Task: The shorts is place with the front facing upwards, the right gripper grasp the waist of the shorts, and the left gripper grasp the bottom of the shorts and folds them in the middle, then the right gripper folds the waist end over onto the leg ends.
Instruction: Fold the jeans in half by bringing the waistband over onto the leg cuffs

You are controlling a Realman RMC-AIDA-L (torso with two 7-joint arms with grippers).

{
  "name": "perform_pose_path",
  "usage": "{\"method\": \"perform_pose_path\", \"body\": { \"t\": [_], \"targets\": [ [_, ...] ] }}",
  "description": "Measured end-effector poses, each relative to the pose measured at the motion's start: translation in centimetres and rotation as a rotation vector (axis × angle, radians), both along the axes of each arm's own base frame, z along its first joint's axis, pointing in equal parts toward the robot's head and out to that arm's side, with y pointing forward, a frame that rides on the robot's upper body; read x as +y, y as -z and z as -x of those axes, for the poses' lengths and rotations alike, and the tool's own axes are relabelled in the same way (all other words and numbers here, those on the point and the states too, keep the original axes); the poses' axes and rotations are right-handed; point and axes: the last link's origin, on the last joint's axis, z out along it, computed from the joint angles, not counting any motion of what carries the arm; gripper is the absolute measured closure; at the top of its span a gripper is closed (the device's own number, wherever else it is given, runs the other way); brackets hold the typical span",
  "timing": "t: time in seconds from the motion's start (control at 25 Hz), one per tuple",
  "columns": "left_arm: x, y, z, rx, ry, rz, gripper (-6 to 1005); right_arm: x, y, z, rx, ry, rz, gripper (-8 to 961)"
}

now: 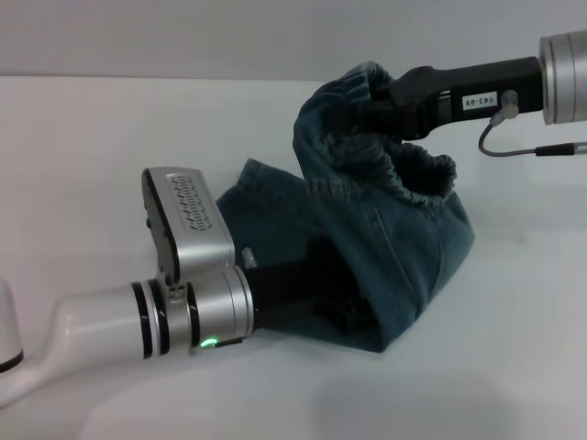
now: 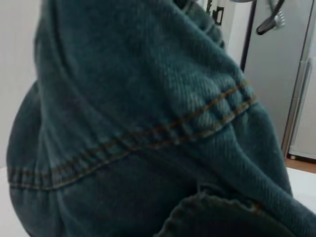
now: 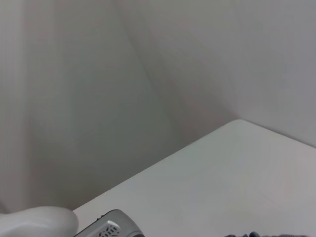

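Observation:
The dark blue denim shorts [image 1: 385, 229] are bunched and partly lifted off the white table [image 1: 92, 137]. My right gripper [image 1: 365, 115] comes in from the right at the top and is shut on the gathered waist. My left gripper [image 1: 344, 307] reaches in low from the left, its dark fingers buried in the lower cloth and open. Denim with orange stitching [image 2: 148, 133] fills the left wrist view. In the right wrist view only a sliver of the shorts [image 3: 266, 235] shows.
The white table [image 3: 222, 173] runs back to a plain pale wall [image 3: 98, 74]. A grey cable [image 1: 514, 151] hangs under the right arm. The left arm's silver wrist [image 1: 183, 229] sits just left of the shorts.

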Motion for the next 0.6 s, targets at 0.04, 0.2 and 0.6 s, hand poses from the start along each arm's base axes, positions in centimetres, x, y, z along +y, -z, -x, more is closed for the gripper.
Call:
{"method": "perform_pose_path", "body": {
  "t": [0.04,0.2,0.6],
  "targets": [
    [0.0,0.1,0.0,-0.001,-0.005,0.000,293,0.0,0.0,0.0,0.000,0.000,0.000,916],
    [0.7,-0.5,0.6,0.007,-0.033,-0.034,293,-0.2,0.2,-0.4,-0.008,0.007,0.008,916],
    [4.7,-6.4,4.6,-0.048,-0.221,-0.313,293,-0.6,-0.4,-2.2,-0.013,0.054,-0.001,916]
  ]
}}
